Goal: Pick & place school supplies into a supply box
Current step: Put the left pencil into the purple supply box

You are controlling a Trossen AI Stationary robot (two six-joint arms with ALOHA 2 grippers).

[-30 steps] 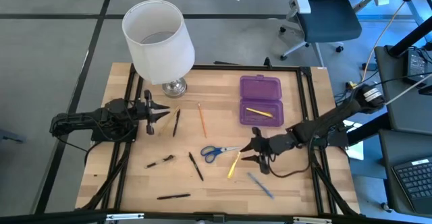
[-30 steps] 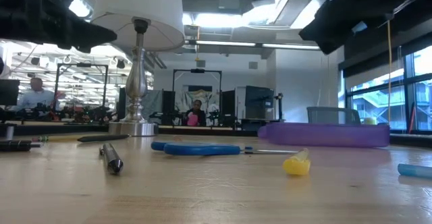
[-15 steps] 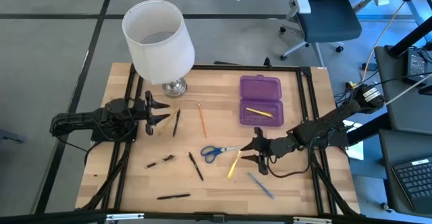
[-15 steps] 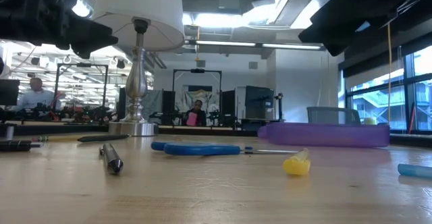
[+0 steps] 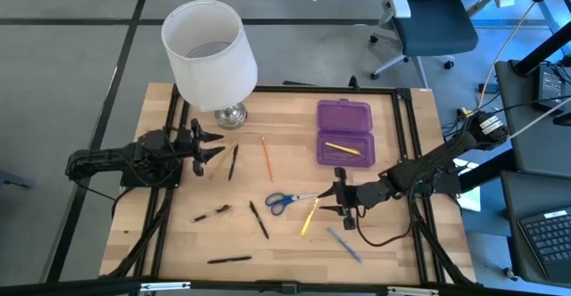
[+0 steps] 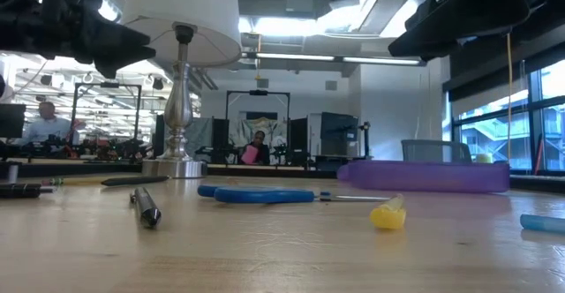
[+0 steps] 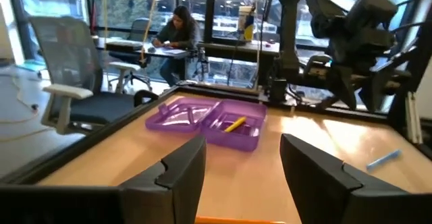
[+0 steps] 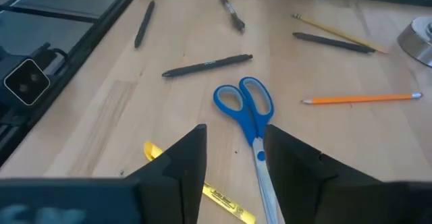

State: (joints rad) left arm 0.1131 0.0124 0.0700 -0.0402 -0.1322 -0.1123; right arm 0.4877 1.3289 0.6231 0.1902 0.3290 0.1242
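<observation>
A: How are the grippers seen?

B: The left gripper (image 5: 214, 150) is parted and empty; the right gripper (image 5: 340, 199) is parted near the scissors (image 5: 287, 201).

A: And the purple pencil case (image 5: 344, 132)?

B: It lies open, a yellow pencil (image 5: 342, 148) inside.

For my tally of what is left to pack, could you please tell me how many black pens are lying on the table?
4: one black pen beside the left hand, one left of centre, one by the scissors, and one near the front edge.
</observation>
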